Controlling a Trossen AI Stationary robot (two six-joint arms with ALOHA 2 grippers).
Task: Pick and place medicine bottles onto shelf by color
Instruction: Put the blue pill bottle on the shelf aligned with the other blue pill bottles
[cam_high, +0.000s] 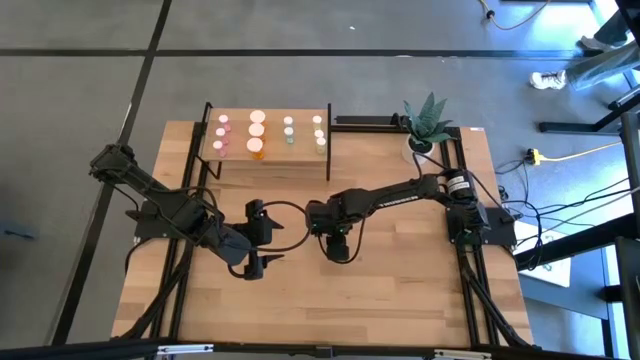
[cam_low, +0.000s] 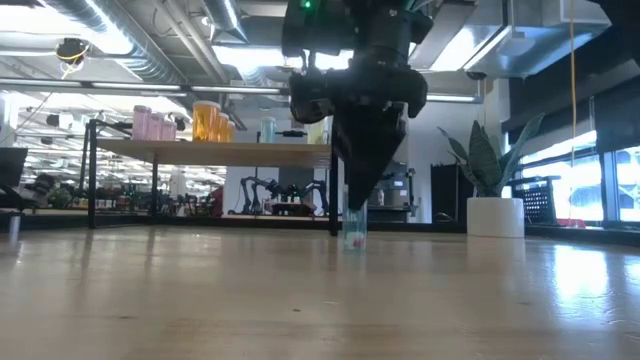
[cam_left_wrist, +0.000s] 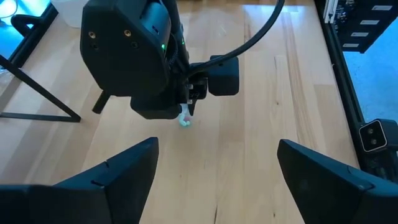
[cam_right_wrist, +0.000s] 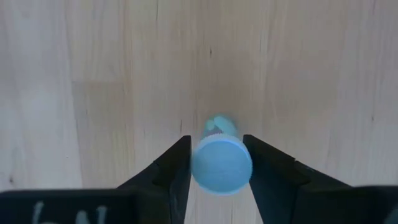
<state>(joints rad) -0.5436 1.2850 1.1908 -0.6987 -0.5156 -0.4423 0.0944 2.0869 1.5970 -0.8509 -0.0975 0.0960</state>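
A tiny green medicine bottle (cam_low: 354, 236) with a pale cap stands on the tabletop near its middle. My right gripper (cam_high: 339, 246) points down over it, its fingers on either side of the cap. My left gripper (cam_high: 256, 240) is open and empty, a little toward the table's left from the bottle; its wrist view shows the bottle (cam_left_wrist: 185, 119) under the right arm. The shelf (cam_high: 270, 168) stands at the far left of the table with pink, orange, green and yellowish bottles (cam_high: 256, 131) on its top, which the low view (cam_low: 175, 124) also shows. My right gripper is opening to let go of the green bottle, whose cap (cam_right_wrist: 221, 165) is still between its two fingers. The fingers come from above and point down. The bottle is upright, and in the low view its bottom (cam_low: 354, 246) appears to rest on the tabletop.
A white pot with a green plant (cam_high: 424, 132) stands at the table's far right corner, and shows in the low view (cam_low: 495, 216). Black frame rails run along both sides of the table. Bare wood lies near the front edge.
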